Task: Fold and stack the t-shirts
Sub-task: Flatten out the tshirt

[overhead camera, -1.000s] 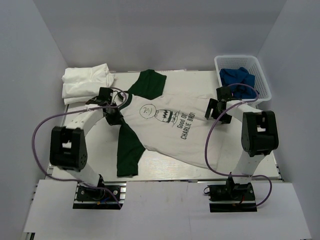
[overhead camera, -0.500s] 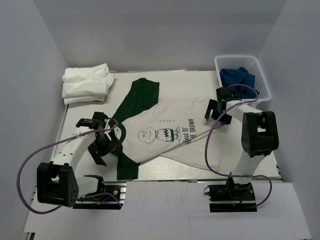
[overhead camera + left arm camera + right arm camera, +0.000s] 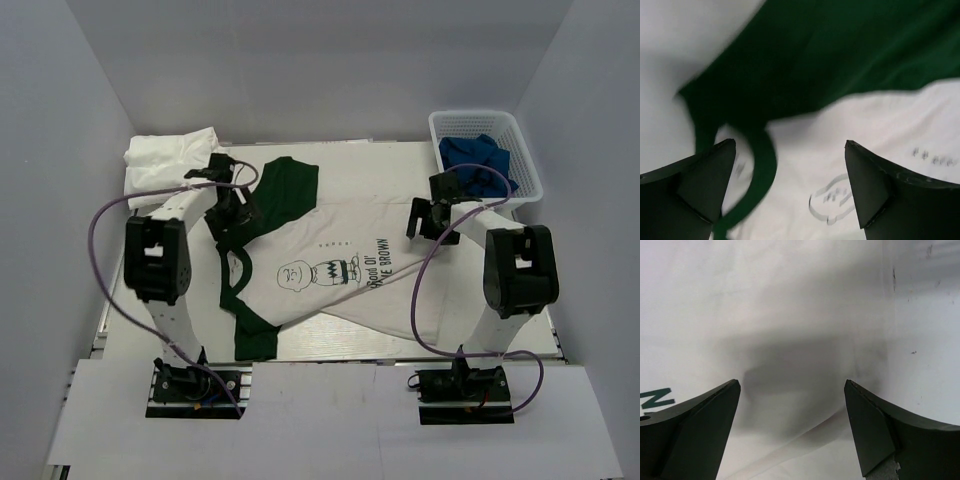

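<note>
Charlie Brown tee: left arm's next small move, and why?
Probably lower the left gripper and pinch the cloth at the dark green collar of the white Charlie Brown t-shirt. Its jaws stand open and empty above that spot, the shirt lies spread and unfolded, and the right gripper hangs open over the hem end.
</note>
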Available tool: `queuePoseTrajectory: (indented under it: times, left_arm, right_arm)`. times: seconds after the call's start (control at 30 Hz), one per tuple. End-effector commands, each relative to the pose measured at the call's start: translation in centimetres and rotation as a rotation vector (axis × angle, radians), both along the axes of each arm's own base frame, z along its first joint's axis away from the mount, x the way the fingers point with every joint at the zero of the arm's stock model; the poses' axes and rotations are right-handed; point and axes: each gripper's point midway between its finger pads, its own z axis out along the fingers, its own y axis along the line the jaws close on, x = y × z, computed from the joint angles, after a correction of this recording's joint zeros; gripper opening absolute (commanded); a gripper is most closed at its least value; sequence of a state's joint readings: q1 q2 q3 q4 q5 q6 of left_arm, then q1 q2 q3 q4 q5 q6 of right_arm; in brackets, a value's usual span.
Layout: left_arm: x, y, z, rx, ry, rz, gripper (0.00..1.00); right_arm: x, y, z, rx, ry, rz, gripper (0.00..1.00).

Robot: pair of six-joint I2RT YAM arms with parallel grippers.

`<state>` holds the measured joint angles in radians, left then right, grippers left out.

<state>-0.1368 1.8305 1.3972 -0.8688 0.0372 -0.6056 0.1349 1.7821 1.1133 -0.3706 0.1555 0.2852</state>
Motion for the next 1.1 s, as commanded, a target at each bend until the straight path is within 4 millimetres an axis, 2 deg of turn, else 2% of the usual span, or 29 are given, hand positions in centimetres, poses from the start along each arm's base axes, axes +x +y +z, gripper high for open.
queuePoseTrajectory:
  times: [0.0,0.03,0.07,0.13,0.17,0.2,0.23,0.27,0.3,0.33,0.4,0.43,0.47,0.5,0.53,0.57,0.6,0.63,0.67,0.7,0.73,0.77,0.83,0.9,0.97,1.0,1.07]
  left_arm:
    - [4.3,-1.9,-1.2,-0.028,-0.068,-0.136,1.00]
    - [4.7,-2.3,-3.2,-0.044,-0.031,-0.154,1.00]
    - [5.6,-2.9,-3.4,-0.045,-0.040,-0.164,1.00]
    - [6.6,-2.9,-4.6,-0.036,-0.028,-0.174,1.00]
    - [7.7,-2.9,-5.7,-0.026,-0.022,-0.170,1.00]
    - [8.1,-2.8,-6.4,-0.016,-0.009,-0.167,1.00]
    - [8.8,-2.7,-6.9,-0.007,-0.010,-0.164,1.00]
    - [10.6,-2.8,-6.3,0.003,-0.050,-0.160,1.00]
    - [10.8,-2.8,-8.3,0.006,-0.011,-0.160,1.00]
    - [12.8,-2.3,-7.4,0.022,-0.046,-0.144,1.00]
    - [14.5,-1.7,-7.9,0.036,-0.055,-0.128,1.00]
    - [14.9,-1.1,-8.4,0.044,-0.038,-0.107,1.00]
    - [16.9,-0.4,-8.5,0.058,-0.066,-0.088,1.00]
    - [17.7,-0.2,-8.4,0.070,-0.075,-0.070,1.00]
    - [19.4,0.8,-7.3,0.103,-0.124,-0.045,1.00]
    - [20.1,0.9,-7.6,0.109,-0.143,-0.030,1.00]
    - [20.8,1.4,-7.4,0.107,-0.170,-0.019,1.00]
    - [21.0,1.7,-8.0,0.095,-0.175,-0.013,1.00]
    - [22.5,1.2,-6.9,0.070,-0.253,-0.017,1.00]
    - [23.2,1.2,-5.9,0.038,-0.294,-0.020,1.00]
    - [23.5,0.8,-6.2,0.022,-0.309,-0.028,1.00]
    - [25.0,0.3,-4.7,-0.004,-0.384,-0.037,1.00]
    - [26.1,-1.5,-3.0,-0.086,-0.460,-0.120,1.00]
    - [27.4,-3.4,-0.2,-0.177,-0.552,-0.182,1.00]
    - [27.9,-4.2,2.4,-0.209,-0.609,-0.222,1.00]
    - [28.0,-4.7,4.1,-0.234,-0.644,-0.243,1.00]
    - [27.5,-5.0,6.6,-0.248,-0.676,-0.271,1.00]
  right_arm:
    - [1.9,0.4,2.0,-0.014,-0.086,0.053,0.90]
    - [2.1,0.4,1.9,-0.024,-0.084,0.062,0.90]
    - [2.8,0.5,2.0,-0.029,-0.087,0.064,0.90]
    - [3.2,0.6,0.8,-0.033,-0.063,0.083,0.90]
    - [3.8,0.9,1.0,-0.025,-0.070,0.087,0.90]
    - [4.4,1.4,1.1,-0.011,-0.075,0.102,0.90]
    - [4.3,1.5,-0.3,-0.007,-0.036,0.106,0.90]
    - [5.0,2.1,-0.1,0.005,-0.045,0.122,0.90]
    - [5.7,2.5,0.4,0.012,-0.050,0.133,0.90]
    - [6.5,2.9,-0.4,0.020,-0.037,0.147,0.90]
    - [6.8,3.3,-1.5,0.013,-0.005,0.171,0.90]
    - [8.4,4.2,-1.1,0.018,-0.024,0.197,0.90]
    - [8.7,4.4,-1.8,0.014,-0.009,0.211,0.90]
    - [8.9,4.5,-2.0,0.010,0.000,0.213,0.90]
    - [11.0,4.9,-0.3,-0.002,-0.051,0.212,0.90]
    - [11.2,4.9,-1.9,-0.010,-0.020,0.216,0.90]
    - [12.5,5.0,-0.9,-0.013,-0.049,0.210,0.90]
    - [13.8,5.3,0.2,-0.016,-0.076,0.209,0.90]
    - [14.8,5.4,-0.3,-0.018,-0.075,0.203,0.90]
    - [15.4,5.4,-0.2,-0.016,-0.081,0.200,0.90]
    - [16.1,5.6,-0.1,-0.013,-0.081,0.204,0.90]
    - [17.2,6.3,0.4,0.008,-0.105,0.216,0.90]
    - [18.0,6.9,0.8,0.018,-0.127,0.245,0.90]
    - [19.1,7.9,3.4,0.032,-0.196,0.297,0.90]
    - [19.2,9.0,5.0,0.035,-0.235,0.338,0.90]
    - [19.4,9.2,7.7,0.017,-0.291,0.369,0.90]
    - [18.4,9.6,8.2,0.008,-0.289,0.386,0.90]
